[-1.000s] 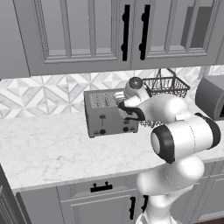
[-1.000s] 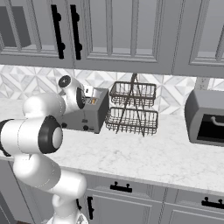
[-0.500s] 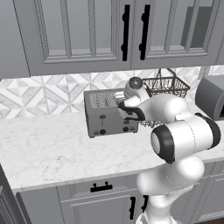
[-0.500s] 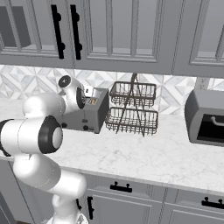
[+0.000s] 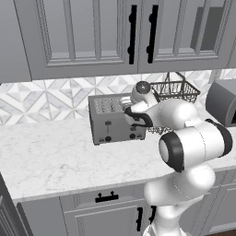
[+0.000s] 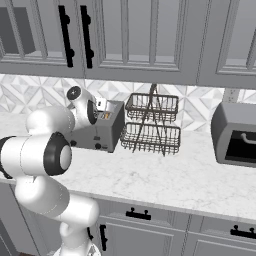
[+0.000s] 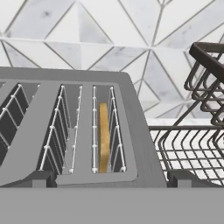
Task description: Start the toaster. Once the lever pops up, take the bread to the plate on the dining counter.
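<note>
One bread slice stands in one four-slot toaster.

Light is even and flat across all three rendered views — moderately bright, with no visible lamp. No shadow sits under the grey upper cabinets at twelve o'clock, and the top of the pale geometric tile backsplash is as bright as the rest. No glare marks the white marble countertop. Edges are slightly soft — low resolution, with no lens distortion.
</note>
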### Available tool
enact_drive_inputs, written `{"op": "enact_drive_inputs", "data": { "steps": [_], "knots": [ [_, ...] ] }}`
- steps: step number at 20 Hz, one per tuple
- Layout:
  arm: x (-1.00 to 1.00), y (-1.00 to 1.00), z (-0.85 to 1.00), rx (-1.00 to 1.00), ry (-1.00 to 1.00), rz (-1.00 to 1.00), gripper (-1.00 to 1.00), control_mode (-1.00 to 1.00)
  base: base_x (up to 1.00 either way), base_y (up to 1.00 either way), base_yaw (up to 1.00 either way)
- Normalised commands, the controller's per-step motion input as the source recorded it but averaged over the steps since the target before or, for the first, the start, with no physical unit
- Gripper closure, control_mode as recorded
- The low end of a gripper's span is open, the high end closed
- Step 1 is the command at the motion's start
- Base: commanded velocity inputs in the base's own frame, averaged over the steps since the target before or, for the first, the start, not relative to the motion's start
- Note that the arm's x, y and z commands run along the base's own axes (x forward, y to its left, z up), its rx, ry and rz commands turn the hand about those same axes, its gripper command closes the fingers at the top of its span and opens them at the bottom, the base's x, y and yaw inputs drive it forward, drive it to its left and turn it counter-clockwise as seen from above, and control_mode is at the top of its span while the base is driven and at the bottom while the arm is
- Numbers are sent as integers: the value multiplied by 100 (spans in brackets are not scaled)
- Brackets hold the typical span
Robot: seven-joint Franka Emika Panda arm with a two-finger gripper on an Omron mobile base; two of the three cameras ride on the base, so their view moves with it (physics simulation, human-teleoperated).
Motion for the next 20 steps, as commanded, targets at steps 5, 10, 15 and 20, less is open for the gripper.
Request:
{"op": "enact_drive_inputs", "data": {
  "steps": [5,10,15,20],
  "knots": [
    [0,0,0,0,0,0,-100,-100,0,0,0],
    [0,0,0,0,0,0,-100,-100,0,0,0],
    [0,0,0,0,0,0,-100,-100,0,0,0],
    [0,0,0,0,0,0,-100,-100,0,0,0]
  ]
}}
